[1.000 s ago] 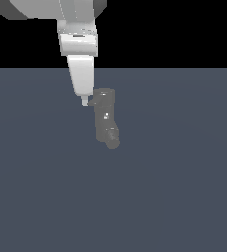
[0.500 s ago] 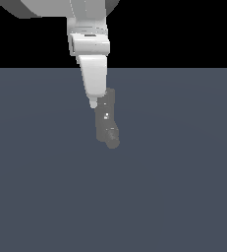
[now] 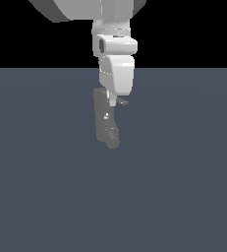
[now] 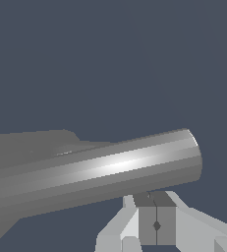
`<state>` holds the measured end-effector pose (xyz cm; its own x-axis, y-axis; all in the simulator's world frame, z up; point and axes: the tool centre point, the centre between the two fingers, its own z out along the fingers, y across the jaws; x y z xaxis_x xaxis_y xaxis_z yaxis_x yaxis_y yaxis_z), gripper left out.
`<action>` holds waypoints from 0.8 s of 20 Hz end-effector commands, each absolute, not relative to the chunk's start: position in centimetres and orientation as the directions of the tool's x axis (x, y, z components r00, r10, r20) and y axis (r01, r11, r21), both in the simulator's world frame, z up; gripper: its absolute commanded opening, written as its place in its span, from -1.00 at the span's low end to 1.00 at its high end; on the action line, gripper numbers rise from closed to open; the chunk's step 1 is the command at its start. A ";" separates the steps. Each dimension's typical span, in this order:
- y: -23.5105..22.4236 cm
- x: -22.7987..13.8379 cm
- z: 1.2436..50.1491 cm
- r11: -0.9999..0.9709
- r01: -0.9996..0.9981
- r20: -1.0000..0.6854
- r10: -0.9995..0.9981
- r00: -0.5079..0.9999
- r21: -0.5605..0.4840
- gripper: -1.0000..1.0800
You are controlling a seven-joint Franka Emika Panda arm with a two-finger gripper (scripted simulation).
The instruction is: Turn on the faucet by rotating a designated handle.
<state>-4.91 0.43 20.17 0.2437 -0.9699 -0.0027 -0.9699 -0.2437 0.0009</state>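
The gripper (image 3: 113, 103) sat at the top of the faucet (image 3: 105, 125), its fingers pressed together with nothing between them. In the wrist view the handle (image 4: 98, 172) lay just beside the fingertips. Contact had been made; the rotation was judged already under way.

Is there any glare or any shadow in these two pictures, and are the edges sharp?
In the wrist view, a bright band of glare runs along the handle, and edges look crisp though the handle fills much of the frame. In the exterior view, lighting is flat: the faucet casts no clear shadow on the floor, and its outline is a little soft under the claw.
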 end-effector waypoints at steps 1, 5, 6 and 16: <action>-2.5 -4.5 20.2 -0.218 -0.976 0.000 -0.976 0.218 -0.001 -1.00; -4.9 -3.9 20.2 -0.216 -0.976 0.000 -0.976 0.216 0.000 -1.00; -4.9 -3.9 20.2 -0.216 -0.976 0.000 -0.976 0.216 0.000 -1.00; -4.8 -1.3 20.2 -0.238 -0.971 -0.002 -0.971 0.238 0.000 -1.00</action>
<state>-1.96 -4.26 20.18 0.2412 -0.9705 -0.0033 -0.9705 -0.2412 0.0047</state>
